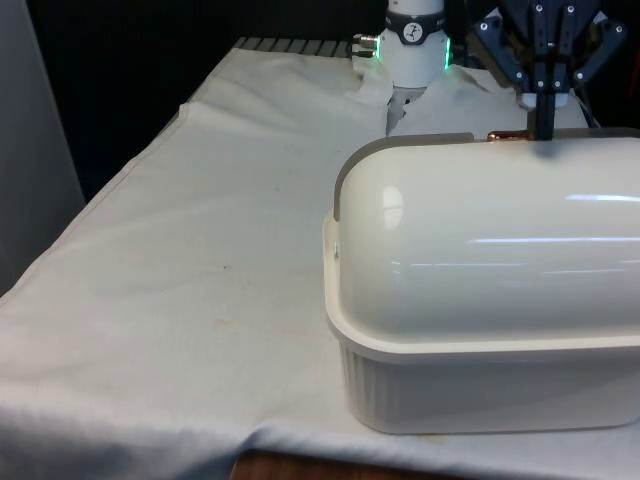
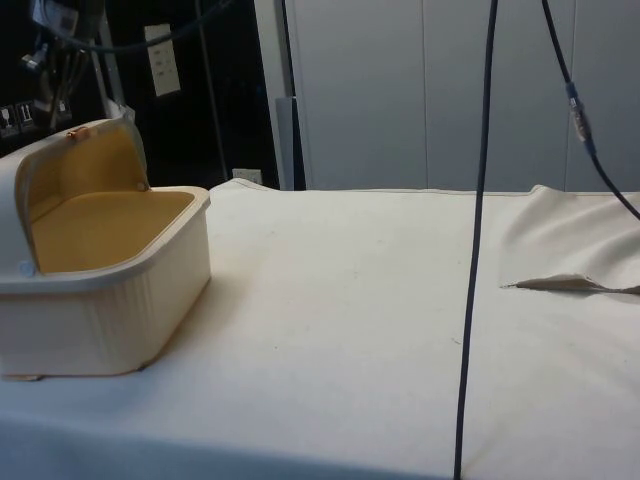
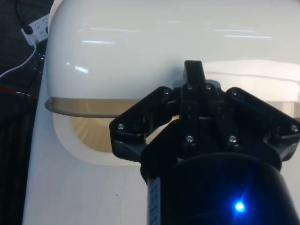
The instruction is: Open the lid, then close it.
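A cream bread box [image 1: 480, 400] stands on the white cloth at the front view's right, its back to that camera. Its domed roll-top lid [image 1: 480, 240] is rolled back, and the side view shows the box [image 2: 100, 320] open, with a bare tan inside [image 2: 100, 225]. A copper handle [image 1: 507, 135] runs along the lid's raised edge. My black gripper [image 1: 543, 130] comes down from above onto that edge and presses against it by the handle, shut on nothing. In the wrist view my gripper [image 3: 193, 70] has its fingers pressed together at the lid's [image 3: 164, 47] rim.
The white cloth [image 1: 180, 290] spreads bare across the front view's left and middle. In the side view a black cable [image 2: 478, 250] hangs down in front of the table. A fold in the cloth [image 2: 570, 285] lies at the side view's right.
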### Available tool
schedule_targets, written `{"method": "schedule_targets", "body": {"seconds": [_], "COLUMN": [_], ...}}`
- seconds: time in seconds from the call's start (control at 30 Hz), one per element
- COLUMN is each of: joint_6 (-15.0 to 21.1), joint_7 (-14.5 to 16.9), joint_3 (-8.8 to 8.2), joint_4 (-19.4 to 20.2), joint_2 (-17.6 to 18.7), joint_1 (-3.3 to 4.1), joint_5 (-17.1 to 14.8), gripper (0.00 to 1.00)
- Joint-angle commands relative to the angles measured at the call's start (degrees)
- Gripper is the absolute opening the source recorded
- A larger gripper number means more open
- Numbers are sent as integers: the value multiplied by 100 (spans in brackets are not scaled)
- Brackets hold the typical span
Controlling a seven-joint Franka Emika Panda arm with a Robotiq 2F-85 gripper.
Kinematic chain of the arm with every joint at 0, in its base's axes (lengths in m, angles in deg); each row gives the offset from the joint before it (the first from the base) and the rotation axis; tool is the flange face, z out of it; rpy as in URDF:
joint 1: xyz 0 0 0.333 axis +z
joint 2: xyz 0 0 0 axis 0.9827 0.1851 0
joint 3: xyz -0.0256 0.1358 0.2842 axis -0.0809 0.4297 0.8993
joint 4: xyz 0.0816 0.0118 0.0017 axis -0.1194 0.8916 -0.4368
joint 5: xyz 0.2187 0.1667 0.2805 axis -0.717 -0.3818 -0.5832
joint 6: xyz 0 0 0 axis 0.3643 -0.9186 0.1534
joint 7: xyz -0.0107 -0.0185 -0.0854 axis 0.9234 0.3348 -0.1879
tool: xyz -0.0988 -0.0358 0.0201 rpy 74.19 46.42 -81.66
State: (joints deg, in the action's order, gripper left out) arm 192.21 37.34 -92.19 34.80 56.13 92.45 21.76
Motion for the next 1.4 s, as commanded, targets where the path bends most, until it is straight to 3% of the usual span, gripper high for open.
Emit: {"method": "schedule_targets", "body": {"seconds": [0.0,0.8,1.37], "joint_6": [6,-183,-751], "joint_7": [46,166,309], "joint_3": [40,23,80], "joint_4": [57,481,1089], "joint_2": [-34,-327,-779], "joint_1": [-17,29,57], "joint_5": [-40,0,11], "gripper": [0,0,0]}}
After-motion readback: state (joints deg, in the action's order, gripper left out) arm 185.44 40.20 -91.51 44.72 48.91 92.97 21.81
